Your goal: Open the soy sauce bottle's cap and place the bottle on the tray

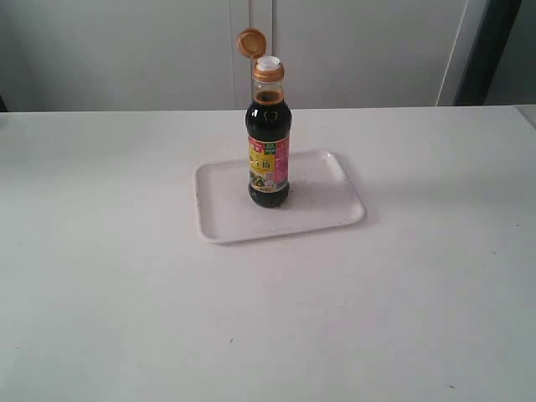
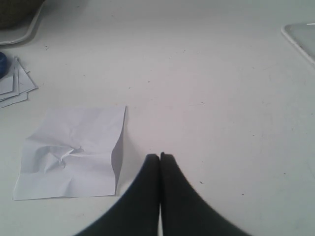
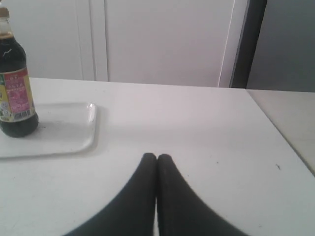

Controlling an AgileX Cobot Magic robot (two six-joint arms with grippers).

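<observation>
Exterior view | soy sauce bottle [image 1: 268, 155] upright on tray [image 1: 226, 209] | cap [image 1: 250, 42] flipped open

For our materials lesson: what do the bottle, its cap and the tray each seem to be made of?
Bottle: clear and glossy, dark liquid showing through; glass or plastic, cannot tell. Cap: orange-brown, flipped open on a hinge, probably plastic. Tray: white, smooth, low rounded rim, likely plastic.

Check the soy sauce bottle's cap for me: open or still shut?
Open. The cap is flipped back on its hinge, leaving the white spout bare. The soy sauce bottle stands upright on the tray.
</observation>
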